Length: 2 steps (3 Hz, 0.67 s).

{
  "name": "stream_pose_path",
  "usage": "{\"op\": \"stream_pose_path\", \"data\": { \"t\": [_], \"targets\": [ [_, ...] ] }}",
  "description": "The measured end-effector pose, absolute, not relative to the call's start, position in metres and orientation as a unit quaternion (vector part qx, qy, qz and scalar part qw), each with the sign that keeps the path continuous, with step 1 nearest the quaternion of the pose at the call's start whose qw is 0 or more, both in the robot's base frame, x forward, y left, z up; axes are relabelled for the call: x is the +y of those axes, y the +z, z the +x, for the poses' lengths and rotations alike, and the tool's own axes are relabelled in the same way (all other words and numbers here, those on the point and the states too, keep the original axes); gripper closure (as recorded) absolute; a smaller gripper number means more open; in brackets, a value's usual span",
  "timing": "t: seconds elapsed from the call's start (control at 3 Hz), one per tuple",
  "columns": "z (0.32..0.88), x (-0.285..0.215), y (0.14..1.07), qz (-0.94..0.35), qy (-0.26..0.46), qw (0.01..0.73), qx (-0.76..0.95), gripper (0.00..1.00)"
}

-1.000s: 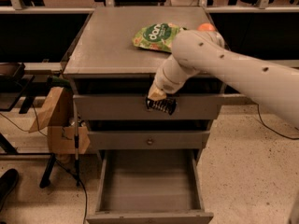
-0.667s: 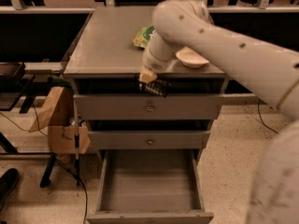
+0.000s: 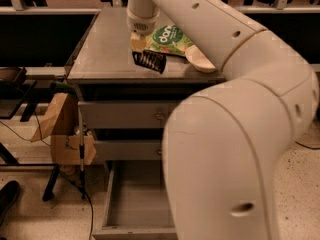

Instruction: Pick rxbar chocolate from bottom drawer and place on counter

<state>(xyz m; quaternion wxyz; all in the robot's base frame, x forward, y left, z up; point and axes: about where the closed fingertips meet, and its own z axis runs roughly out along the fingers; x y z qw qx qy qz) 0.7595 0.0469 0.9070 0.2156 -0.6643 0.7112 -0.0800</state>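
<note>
The rxbar chocolate (image 3: 149,60), a small dark wrapper with white lettering, hangs from my gripper (image 3: 140,43) just above the counter (image 3: 107,49), near its middle. The gripper is shut on the bar's upper edge and points down from the white arm (image 3: 200,19). The bottom drawer (image 3: 135,199) stands pulled open below, its flat grey inside bare where it shows; my arm hides its right part.
A green snack bag (image 3: 167,36) lies on the counter just right of the gripper. Two upper drawers (image 3: 125,115) are shut. A cardboard piece and cables (image 3: 65,134) hang at the cabinet's left side. My large arm fills the right foreground.
My gripper has risen with the bar from in front of the top drawer to over the counter, moving left and back. The arm now swings closer to the camera.
</note>
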Motion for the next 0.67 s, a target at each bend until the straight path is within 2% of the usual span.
{"op": "stream_pose_path", "data": {
  "t": [0.67],
  "targets": [
    [0.806,0.067,0.954,-0.645,-0.114,0.247,0.714,1.0]
  ]
}}
